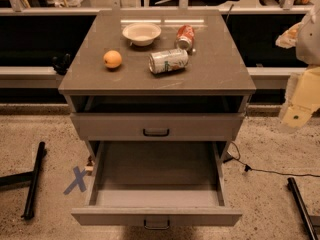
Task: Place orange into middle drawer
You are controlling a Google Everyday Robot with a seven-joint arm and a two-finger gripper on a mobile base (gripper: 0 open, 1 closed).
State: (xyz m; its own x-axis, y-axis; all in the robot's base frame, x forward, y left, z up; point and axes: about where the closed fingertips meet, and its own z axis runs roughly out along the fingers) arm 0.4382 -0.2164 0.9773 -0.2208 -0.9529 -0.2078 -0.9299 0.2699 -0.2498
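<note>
Step in hand: approach, pre-grasp. Orange (112,59) sat on tabletop (215,78), front-left, apart from white bowl (142,33) behind it and lying can (168,61) to its right. Red can (185,36) was farther back. Middle drawer (156,215) stood pulled out, nothing inside. Drawer front above (156,126) was closed. Claw (291,35) hung at right edge of view, off the tabletop, well apart from orange; wide or narrow: cannot tell. Next move, est.: reach left across tabletop, clear both cans, descend over orange. Round fruit, prob. rolls if nudged.
</note>
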